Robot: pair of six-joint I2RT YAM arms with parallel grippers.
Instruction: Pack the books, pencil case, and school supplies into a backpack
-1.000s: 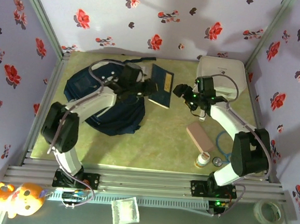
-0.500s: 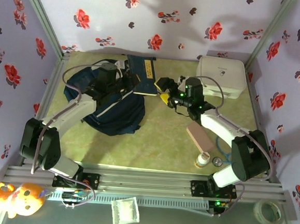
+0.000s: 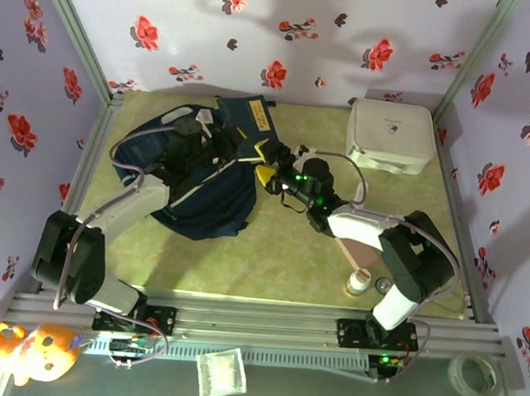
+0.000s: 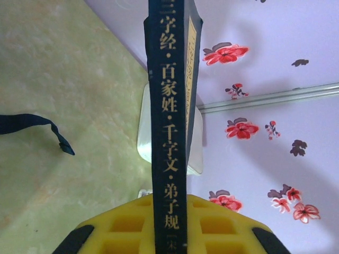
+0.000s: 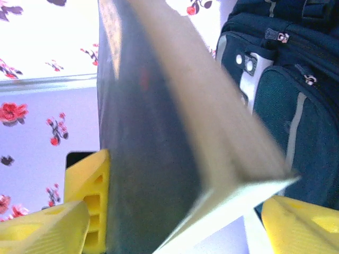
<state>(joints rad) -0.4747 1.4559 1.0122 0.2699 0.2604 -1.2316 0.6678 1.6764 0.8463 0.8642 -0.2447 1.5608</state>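
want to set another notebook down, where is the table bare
Widest bare table: near centre, between backpack and pencil case. Also a patch between white box and pencil case. Crowded: around the book over the backpack, and by the small bottle.

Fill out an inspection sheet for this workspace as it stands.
Surface: mottled green table top.
Job's things: navy backpack lying at left; one dark-blue book held by its near end; pencil case at right, partly under the right arm.
Clutter: white box back right; white bottle near the pencil case.
Hands: left hand shut on the book; right hand straddles the book, grip unclear.
Cables: grey cable loops along the left arm.
Surroundings: floral walls; plush toy, tape roll beyond the front rail.
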